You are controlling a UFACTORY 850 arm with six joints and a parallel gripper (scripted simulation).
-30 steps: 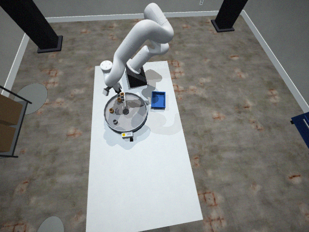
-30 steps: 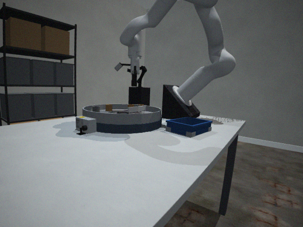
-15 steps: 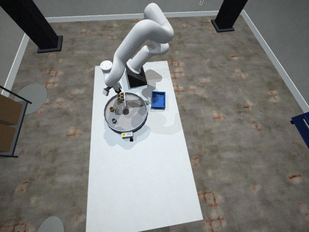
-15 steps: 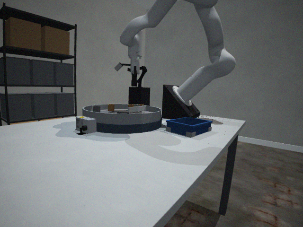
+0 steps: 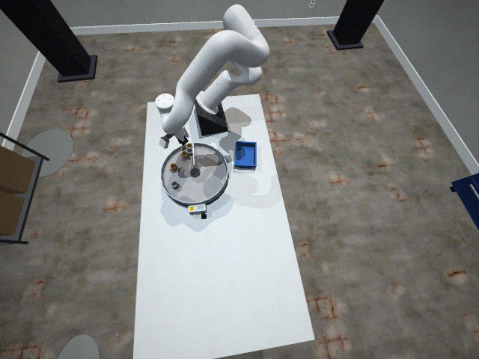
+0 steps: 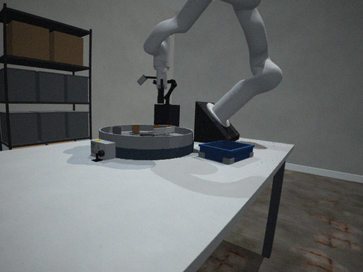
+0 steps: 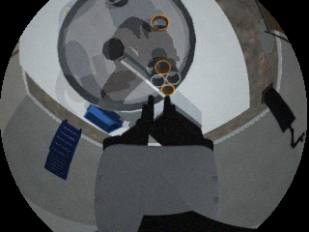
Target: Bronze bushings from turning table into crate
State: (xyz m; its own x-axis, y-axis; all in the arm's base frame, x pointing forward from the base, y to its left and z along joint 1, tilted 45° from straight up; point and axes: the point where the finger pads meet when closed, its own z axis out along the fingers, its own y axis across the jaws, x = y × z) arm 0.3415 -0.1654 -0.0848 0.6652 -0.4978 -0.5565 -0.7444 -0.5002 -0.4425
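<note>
White table [image 6: 117, 211] – stained hard floor, grey walls.

Three bronze bushings [image 5: 174, 167] and steel bushings [image 5: 175, 185] stand upright on the turning table [image 5: 222, 181]; blue crate [image 5: 245, 154] beside it.

warehouse-like workshop — metal shelving [image 6: 43, 79], cardboard boxes [image 6: 43, 43], white worktable [image 6: 117, 204]
</note>
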